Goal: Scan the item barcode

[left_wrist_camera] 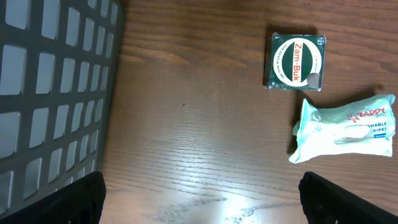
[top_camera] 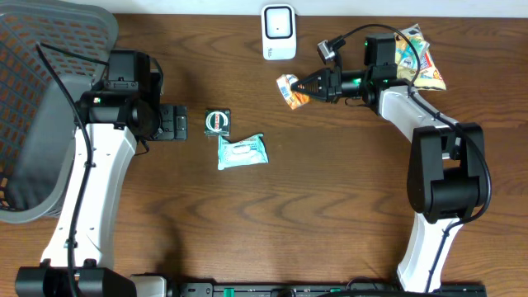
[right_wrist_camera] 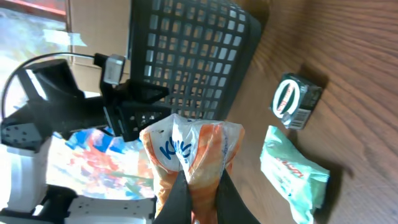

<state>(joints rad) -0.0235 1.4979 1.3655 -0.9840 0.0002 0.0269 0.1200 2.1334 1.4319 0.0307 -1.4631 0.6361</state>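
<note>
Packet held near scanner, on its robot side, right gripper clamped on one end. Probably light, floppy, crinkly film: grip the seam. Left gripper wide open, empty.

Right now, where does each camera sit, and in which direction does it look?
Overhead: above the table, looking straight down; both arms show.
Left wrist: on the open left gripper, facing down at the Zam-Buk tin; its fingertips show.
Right wrist: on the right gripper, facing the basket; its fingers pinch a snack packet.
Shared: all see the Zam-Buk tin and wipes pack.
</note>
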